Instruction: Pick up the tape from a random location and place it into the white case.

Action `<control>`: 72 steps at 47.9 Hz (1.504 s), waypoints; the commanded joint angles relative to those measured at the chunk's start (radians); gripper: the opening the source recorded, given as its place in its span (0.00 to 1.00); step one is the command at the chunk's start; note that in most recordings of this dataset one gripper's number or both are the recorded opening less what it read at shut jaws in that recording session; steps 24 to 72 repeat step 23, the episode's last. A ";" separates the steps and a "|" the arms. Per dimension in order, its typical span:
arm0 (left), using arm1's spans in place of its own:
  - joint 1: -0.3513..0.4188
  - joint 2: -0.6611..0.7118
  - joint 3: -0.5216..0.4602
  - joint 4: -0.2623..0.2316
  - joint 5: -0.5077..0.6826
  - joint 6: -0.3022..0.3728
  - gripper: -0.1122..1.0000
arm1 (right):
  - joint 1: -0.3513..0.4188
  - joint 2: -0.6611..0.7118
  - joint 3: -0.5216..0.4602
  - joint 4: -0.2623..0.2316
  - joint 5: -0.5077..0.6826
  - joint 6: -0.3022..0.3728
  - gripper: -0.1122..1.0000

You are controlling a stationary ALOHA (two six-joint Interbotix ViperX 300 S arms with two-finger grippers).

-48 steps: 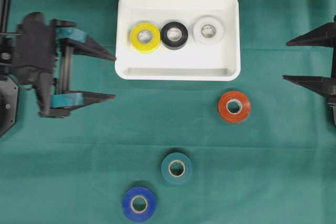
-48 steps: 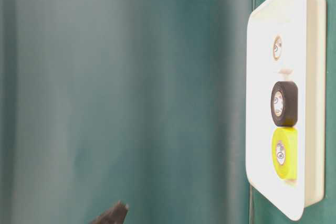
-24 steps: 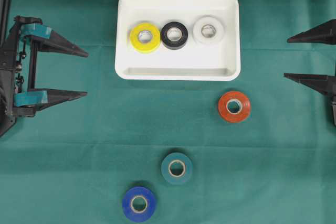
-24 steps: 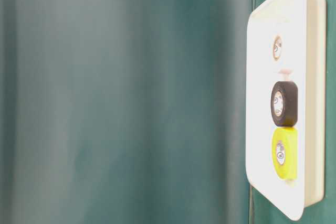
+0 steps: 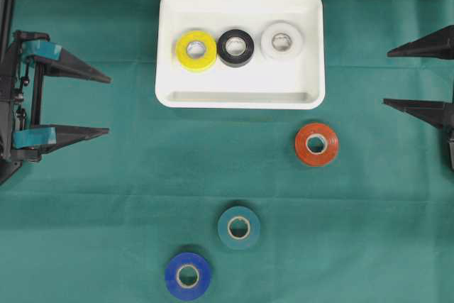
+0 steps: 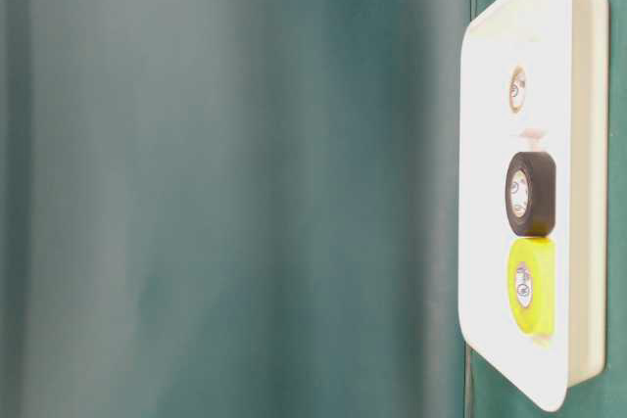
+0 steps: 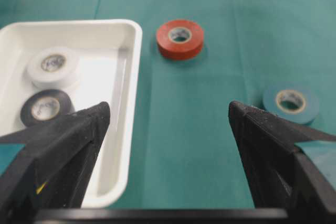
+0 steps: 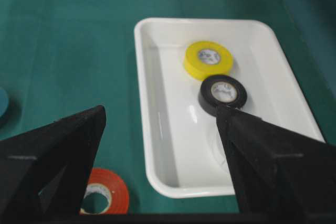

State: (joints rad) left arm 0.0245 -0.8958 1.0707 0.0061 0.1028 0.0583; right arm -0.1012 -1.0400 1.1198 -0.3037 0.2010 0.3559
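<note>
Both sets of fingers are standing apart, gripping nothing.
My left fingers [image 5: 108, 104] and right fingers [image 5: 389, 79] are flanking the white case [image 5: 240, 94]; orange tape [image 5: 316, 144] is lying just below its right corner.

- In the overhead view, the left gripper [image 5: 108, 103] is showing only its two fingers [image 5: 71, 69] and part of the mount; the arm is being cut off by the left edge.
- The right gripper [image 5: 386, 79] is being cropped by the right edge there, so only its finger tips are showing.
- In the left wrist view, the yellow tape [image 7: 42, 187] is peeking out as a sliver behind a finger.
- In the right wrist view, the white tape [image 8: 218, 150] is lying mostly behind a finger, and the orange tape [image 8: 107, 195] is being cut by the bottom frame.
- The table-level view is rendering the bench [image 6: 245, 193] as a blur, and the white tape is washing out against the white case [image 6: 490, 193].
</note>
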 commanded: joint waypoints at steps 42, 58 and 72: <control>-0.006 -0.061 0.094 -0.002 -0.097 -0.002 0.94 | -0.002 0.011 0.021 -0.015 -0.048 -0.002 0.83; -0.006 -0.061 0.094 -0.002 -0.097 -0.002 0.94 | -0.002 0.011 0.021 -0.015 -0.048 -0.002 0.83; -0.006 -0.061 0.094 -0.002 -0.097 -0.002 0.94 | -0.002 0.011 0.021 -0.015 -0.048 -0.002 0.83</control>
